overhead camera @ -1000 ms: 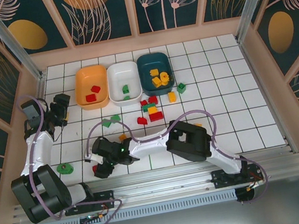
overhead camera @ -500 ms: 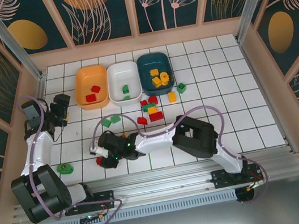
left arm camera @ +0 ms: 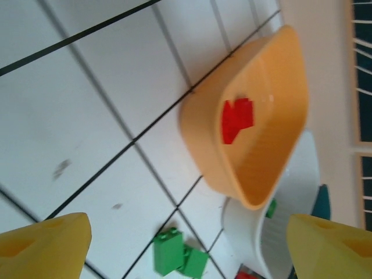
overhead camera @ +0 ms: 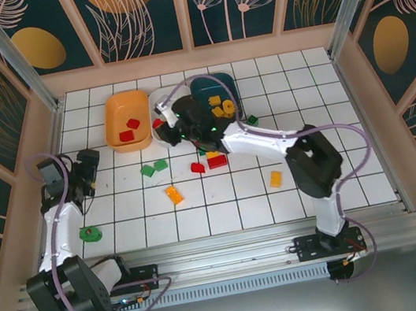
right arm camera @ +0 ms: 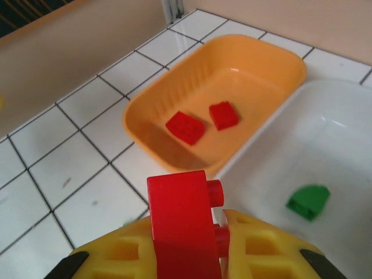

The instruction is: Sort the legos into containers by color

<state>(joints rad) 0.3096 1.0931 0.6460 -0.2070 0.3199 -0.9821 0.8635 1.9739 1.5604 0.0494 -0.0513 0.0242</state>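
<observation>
Tabletop (overhead camera: 308,131): orange tray (right arm camera: 256,64) two reds (right arm camera: 186,127), white tray (right arm camera: 325,145) green (right arm camera: 308,202), teal tray (overhead camera: 222,87) yellows (overhead camera: 228,107); right jaws grip red brick (right arm camera: 180,226), left jaws wide.

Three trays are counted (the orange tray (overhead camera: 117,111), a white tray (right arm camera: 325,145), a teal tray (overhead camera: 205,90)). Two red bricks (right arm camera: 185,127) are counted inside the orange tray, one held red brick (right arm camera: 183,226) just beside it, and two green bricks (overhead camera: 147,169) on the counter (overhead camera: 304,107) near it.

Bright, even light is falling from above on the white table (overhead camera: 310,146), leaving only soft, faint shadows. In the left wrist view the orange tray (left arm camera: 256,116) is smearing with blur, and the near yellow fingers (left arm camera: 40,244) are sitting out of focus.
</observation>
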